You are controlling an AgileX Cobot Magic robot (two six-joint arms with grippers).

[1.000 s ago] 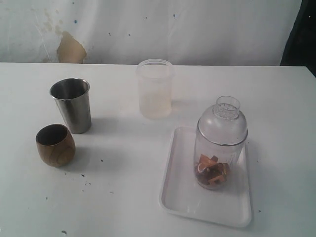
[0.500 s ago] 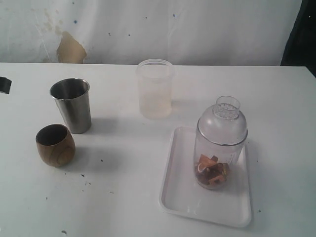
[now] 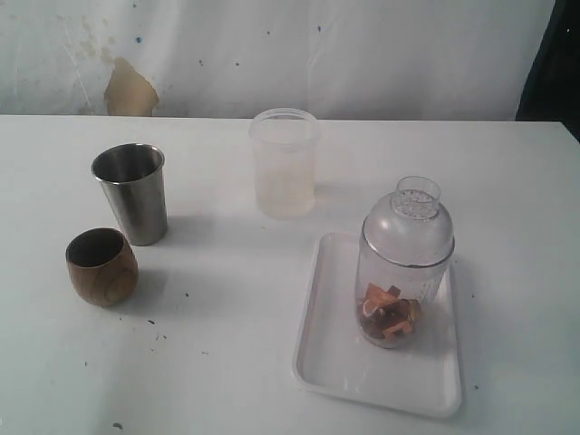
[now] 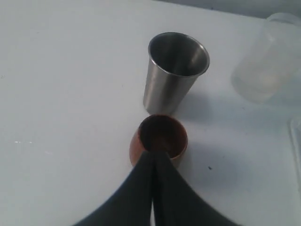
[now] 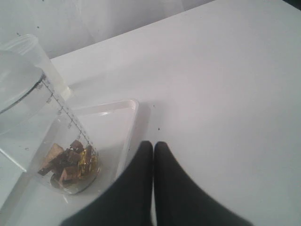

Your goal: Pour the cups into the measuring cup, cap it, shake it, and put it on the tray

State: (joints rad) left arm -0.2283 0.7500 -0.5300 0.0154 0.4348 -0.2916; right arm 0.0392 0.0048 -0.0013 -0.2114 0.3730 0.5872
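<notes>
The clear plastic measuring cup [image 3: 405, 272], capped with a domed lid, stands upright on the flat white rectangular tray [image 3: 317, 358]. The shiny tapered steel tumbler [image 3: 132, 195] and the small rounded brown wooden cup [image 3: 101, 266] stand well apart from it. The left gripper [image 4: 153, 153] and the right gripper [image 5: 153, 145] both have their fingers pressed together, empty.

The tapered steel tumbler [image 3: 132, 192] is finished shiny. The small rounded brown cup [image 3: 101, 265] is made of smooth, grained wood.

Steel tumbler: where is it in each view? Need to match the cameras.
Exterior: steel tumbler stands upright at the left of the table, just behind the wooden cup.
Left wrist: steel tumbler mid-picture, upright, just beyond the wooden cup.
Right wrist: not in it.
Shared landmark: the wooden cup, beside it in both views.
</notes>
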